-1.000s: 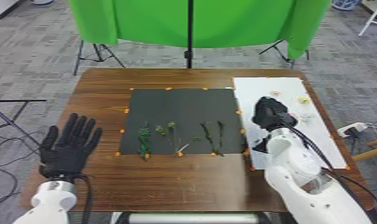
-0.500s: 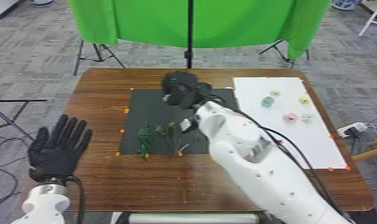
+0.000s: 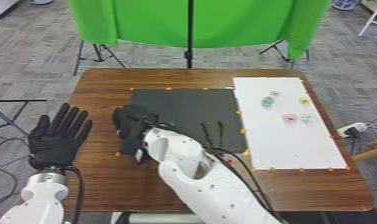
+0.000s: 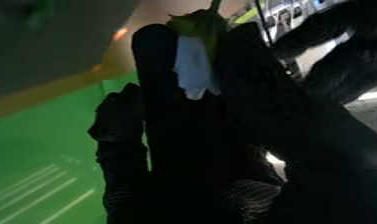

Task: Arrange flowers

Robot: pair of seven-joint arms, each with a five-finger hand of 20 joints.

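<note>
One small, pale pink flower [image 3: 290,117]

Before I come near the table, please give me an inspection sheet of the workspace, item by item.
Surface: brown wooden table with a dark mat and, right of it, a white sheet.
Job's things: five small flower heads on the sheet; two dark stems on the mat.
Clutter: nothing seen.
Hands: left hand open at the table's left side; right hand over the mat's left part, pinching a pale flower.
Cables: dark cable along the left arm.
Surroundings: green cloth behind, grey floor.
</note>
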